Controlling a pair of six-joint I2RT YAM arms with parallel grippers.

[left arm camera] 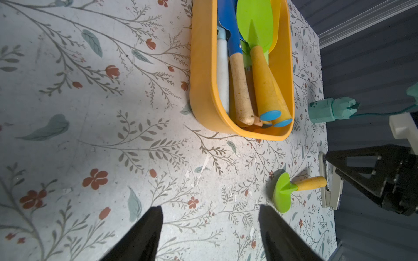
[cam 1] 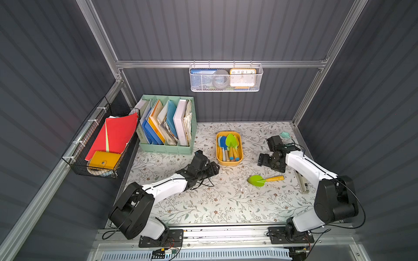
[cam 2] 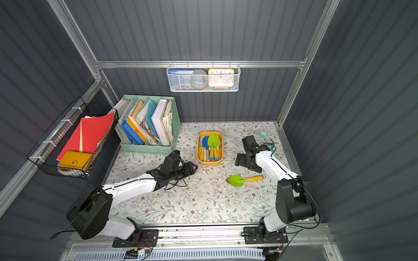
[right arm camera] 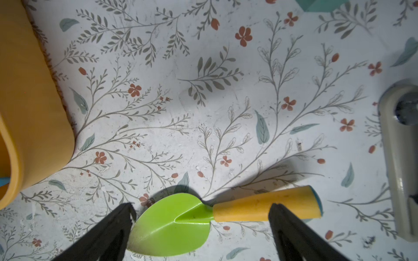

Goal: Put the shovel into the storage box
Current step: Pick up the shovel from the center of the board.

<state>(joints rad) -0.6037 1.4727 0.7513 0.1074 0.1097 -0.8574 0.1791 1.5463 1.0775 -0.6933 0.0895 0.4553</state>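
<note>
1. A mint-green file organizer [cam 1: 167, 149] at the surface's far left corner is being shown by both top views only.
2. The left gripper [left arm camera: 210, 208] is being held released, fingers spread with nothing between them, over bare surface left of the storage box [left arm camera: 203, 67]. That gap is being made plain by the left wrist view alone; in the top views the fingers are being blurred into the dark gripper body.
3. The storage box is being seen near the middle of the surface, closer to the far edge, with several toy shovels lying in it. Their blue-capped handle ends are being shown closest by the left wrist view.
4. The shovel [cam 1: 264, 180] is being left flat on the surface outside the box and apart from it, toward the near right, blade leftward and handle toward the right edge.
5. The right gripper [right arm camera: 201, 205] is being held wide apart, grasping nothing. The right wrist view is framing the shovel between its fingertips, while the top views are showing it just beyond the shovel.
6. A stapler [right arm camera: 400, 158] along the right edge is being partly covered by the right arm in the top views.
</note>
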